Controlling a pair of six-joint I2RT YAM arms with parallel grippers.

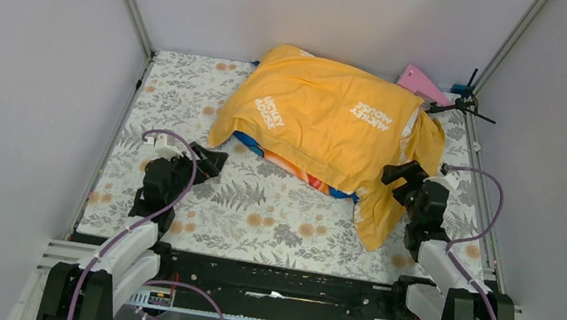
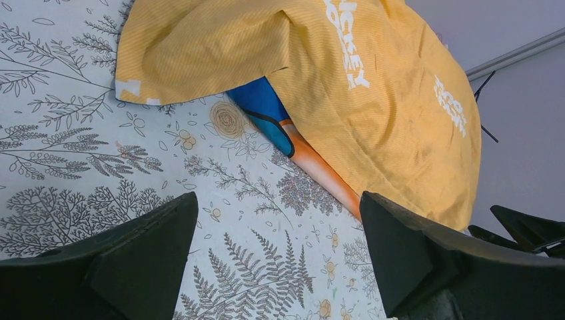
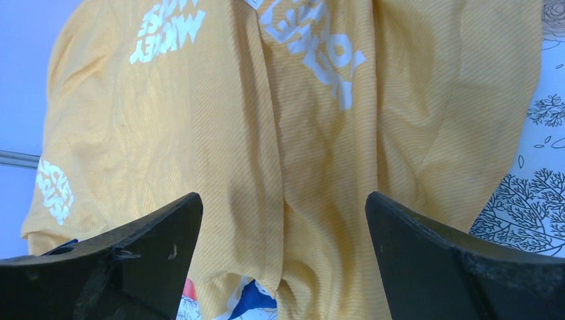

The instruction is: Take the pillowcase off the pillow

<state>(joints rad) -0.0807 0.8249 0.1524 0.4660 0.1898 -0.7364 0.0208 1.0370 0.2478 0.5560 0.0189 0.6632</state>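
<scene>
The orange-yellow pillowcase with white lettering lies bulging at the back middle of the mat. A loose flap of it hangs down toward the front right. Its blue and red underside shows along the near edge. The pillow is hidden inside it. My left gripper is open and empty above the mat, just off the pillowcase's near-left corner. In the left wrist view the gripper is over the mat, with the pillowcase ahead. My right gripper is open at the hanging flap. In the right wrist view that gripper is just above the fabric folds.
A floral table mat covers the table. A pink object and a black clamp stand sit at the back right corner. Grey walls with metal frame posts close in the sides and back.
</scene>
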